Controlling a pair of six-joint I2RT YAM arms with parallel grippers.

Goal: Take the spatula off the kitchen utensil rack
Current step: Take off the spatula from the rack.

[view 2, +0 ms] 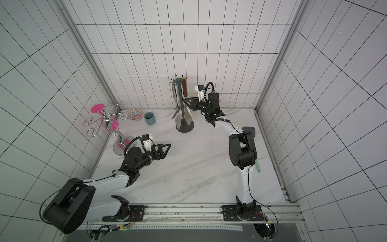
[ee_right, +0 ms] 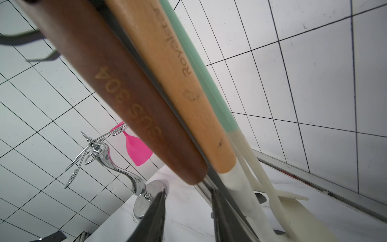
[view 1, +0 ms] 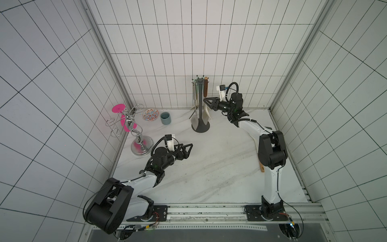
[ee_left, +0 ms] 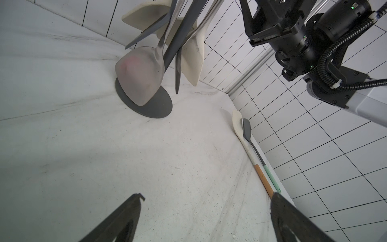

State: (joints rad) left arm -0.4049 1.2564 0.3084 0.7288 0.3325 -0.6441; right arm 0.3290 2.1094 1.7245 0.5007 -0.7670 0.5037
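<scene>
The kitchen utensil rack [view 1: 201,129] [view 2: 185,128] [ee_left: 156,109] stands near the back wall, a dark grey pole on a round base. Several spatulas hang from its crown. One has a dark brown wooden handle [view 1: 205,89] [ee_right: 117,94], one a pale wood handle [ee_right: 180,83], one a mint handle [ee_right: 201,73], and one is all steel [ee_left: 140,75]. My right gripper [view 1: 205,100] [view 2: 184,100] [ee_right: 188,191] is at the lower end of the brown handle. Its fingers stand apart, and the steel shank lies against one finger. My left gripper [view 1: 189,151] [ee_left: 207,196] hangs wide open over bare table.
A chrome stand [view 1: 140,146] with wire loops holds a pink glass [view 1: 118,109] at the left wall. Beside it are a patterned bowl [view 1: 150,114] and a grey-blue cup [view 1: 165,118]. Two spatulas [ee_left: 240,131] lie along the right wall.
</scene>
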